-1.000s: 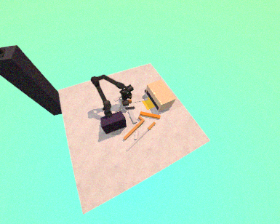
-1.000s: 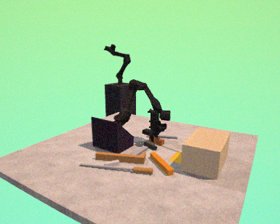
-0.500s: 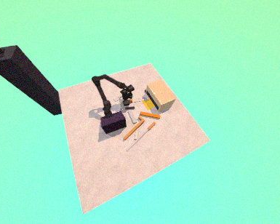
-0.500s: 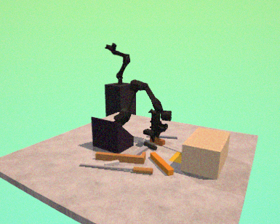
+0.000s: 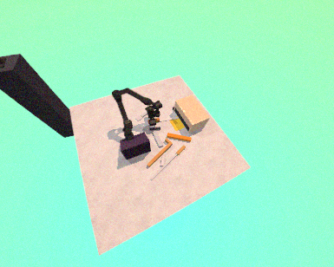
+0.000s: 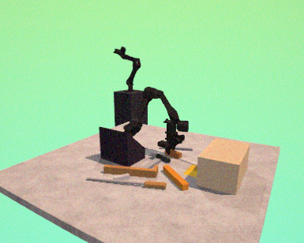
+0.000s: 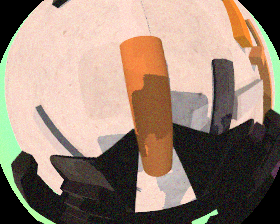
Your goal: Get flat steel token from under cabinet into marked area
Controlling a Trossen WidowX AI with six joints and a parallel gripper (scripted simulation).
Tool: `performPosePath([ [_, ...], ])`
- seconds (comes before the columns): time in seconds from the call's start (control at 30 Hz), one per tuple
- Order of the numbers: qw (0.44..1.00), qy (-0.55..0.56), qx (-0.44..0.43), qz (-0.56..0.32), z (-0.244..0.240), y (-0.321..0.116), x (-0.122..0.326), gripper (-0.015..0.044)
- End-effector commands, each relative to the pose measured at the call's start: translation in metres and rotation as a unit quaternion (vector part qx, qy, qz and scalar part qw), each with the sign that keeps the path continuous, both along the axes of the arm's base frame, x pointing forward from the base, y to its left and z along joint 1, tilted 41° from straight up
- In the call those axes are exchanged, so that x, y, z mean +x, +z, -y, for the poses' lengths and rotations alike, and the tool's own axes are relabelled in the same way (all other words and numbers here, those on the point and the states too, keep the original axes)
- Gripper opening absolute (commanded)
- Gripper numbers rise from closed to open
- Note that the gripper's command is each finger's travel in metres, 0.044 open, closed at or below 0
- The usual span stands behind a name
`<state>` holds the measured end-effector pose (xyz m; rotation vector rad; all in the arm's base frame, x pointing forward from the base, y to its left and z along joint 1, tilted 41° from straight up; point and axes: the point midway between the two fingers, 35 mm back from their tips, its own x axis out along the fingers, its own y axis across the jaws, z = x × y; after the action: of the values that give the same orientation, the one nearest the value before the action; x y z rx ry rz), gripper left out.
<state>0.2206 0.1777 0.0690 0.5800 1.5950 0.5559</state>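
Note:
The cabinet [image 5: 192,109] [image 6: 218,170] is a tan box with a dark slot low on its front. The yellow marked area [image 5: 177,125] [image 6: 190,170] lies before it. I cannot make out the steel token in any view. My gripper [image 5: 155,121] [image 6: 170,151] [image 7: 152,129] is low over the table, short of the yellow area, shut on the orange handle [image 5: 157,120] [image 6: 174,154] [image 7: 143,60] of a thin-rod tool. The thin rod [image 6: 185,161] [image 7: 145,14] runs from the handle toward the cabinet; its far end is too fine to make out.
An orange bar [image 5: 179,137] [image 6: 175,177] lies near the yellow area. A long orange hooked bar [image 5: 159,154] [image 6: 129,170] and another orange-handled rod [image 5: 180,150] [image 6: 155,185] lie nearer the front. A short dark bar [image 5: 154,128] [image 6: 163,158] [image 7: 222,92] lies beside the gripper.

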Motion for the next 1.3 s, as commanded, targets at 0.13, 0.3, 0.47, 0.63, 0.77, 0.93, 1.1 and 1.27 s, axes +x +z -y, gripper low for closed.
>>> performPosePath([
  [0.13,1.000,0.001,0.001,0.001,-0.001,0.000,0.011,0.0000],
  [0.3,1.000,0.001,0.001,0.001,-0.001,-0.001,0.017,0.0000],
  [0.47,1.000,0.001,0.001,0.002,-0.001,-0.001,0.024,0.0000],
  [0.63,1.000,0.001,0.001,0.002,-0.002,-0.001,0.030,0.0000],
  [0.77,1.000,0.001,0.001,0.002,-0.002,-0.002,0.035,0.0000],
  [0.93,1.000,0.001,0.001,0.003,-0.002,-0.002,0.041,0.0000],
  [1.1,1.000,0.001,0.001,0.003,-0.003,-0.002,0.047,0.0000],
  [1.27,1.000,0.001,0.001,0.003,-0.003,-0.003,0.053,0.0000],
])
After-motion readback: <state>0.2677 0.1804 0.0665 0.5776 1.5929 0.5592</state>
